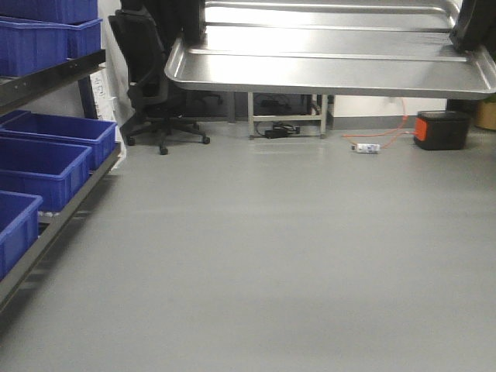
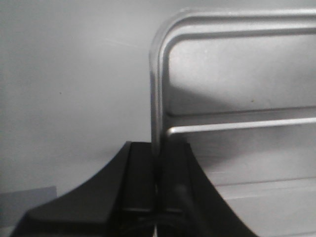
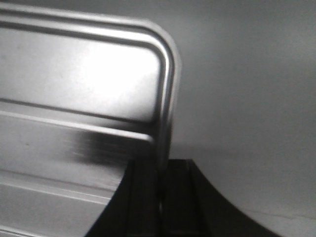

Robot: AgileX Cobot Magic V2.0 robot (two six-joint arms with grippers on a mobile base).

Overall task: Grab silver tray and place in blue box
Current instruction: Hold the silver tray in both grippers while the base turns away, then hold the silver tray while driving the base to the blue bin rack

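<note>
The tray is held off the floor, roughly level, at the top of the front view, spanning from centre-left to the right edge. Its upper face and rolled rim face the camera. The left gripper is closed on the rim of the tray's left short side, just below a rounded corner; the rim passes between the two dark fingers, which grip it from either face. The right gripper is closed in the same manner on the rim of the opposite short side, near its corner. Both wrist views show the tray floor with a raised ridge running along its length. Several blue boxes sit on a rack at the left of the front view, well apart from the tray and lower than it; which one is the target cannot be told. Beyond the tray stand an office chair and an orange-and-black case.
</note>
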